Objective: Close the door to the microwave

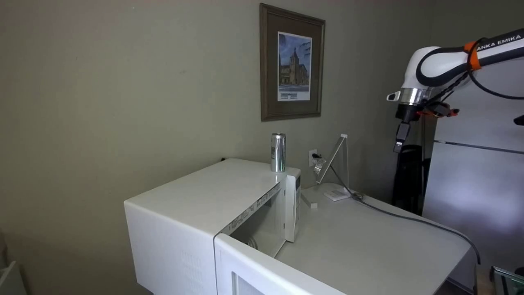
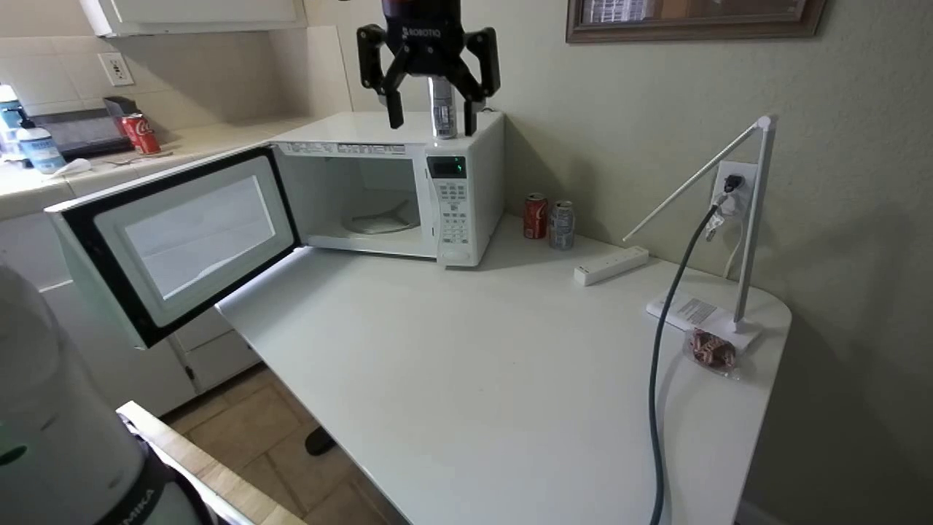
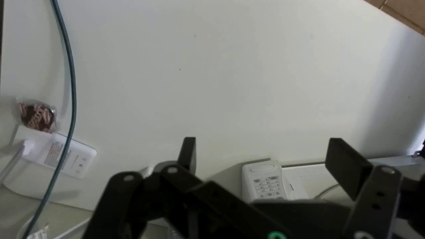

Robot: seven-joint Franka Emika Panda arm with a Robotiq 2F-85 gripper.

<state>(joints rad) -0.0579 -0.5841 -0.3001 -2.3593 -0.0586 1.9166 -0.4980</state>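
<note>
Gripper (image 2: 433,124), a black Robotiq on your white Franka Emika arm (image 1: 442,67), hangs with its two fingers pointing down and spread well apart. The microwave door (image 2: 182,237) is lower than your gripper and well away from it, left of the fingers in an exterior view. It stands upright and wide open, attached to the white microwave (image 1: 204,192) on the side opposite the keypad (image 2: 453,211). Its long axis is level, running outward from the microwave until the free end reaches past the edge of the white table (image 2: 474,379); the black-bordered inner face turns toward the table. On the microwave stands a slim silver can (image 1: 278,152). The table also holds a white desk lamp (image 2: 753,219), a grey cable (image 3: 74,99) and, just beside the microwave, a red soda can (image 2: 535,216) and a silver soda can (image 2: 562,224). Around you are a beige wall (image 1: 123,102) with a framed print (image 1: 294,65), a tiled floor (image 2: 262,415), and a kitchen counter (image 2: 219,135) with a pump bottle (image 2: 41,149) and a red Coca-Cola can (image 2: 140,134).
</note>
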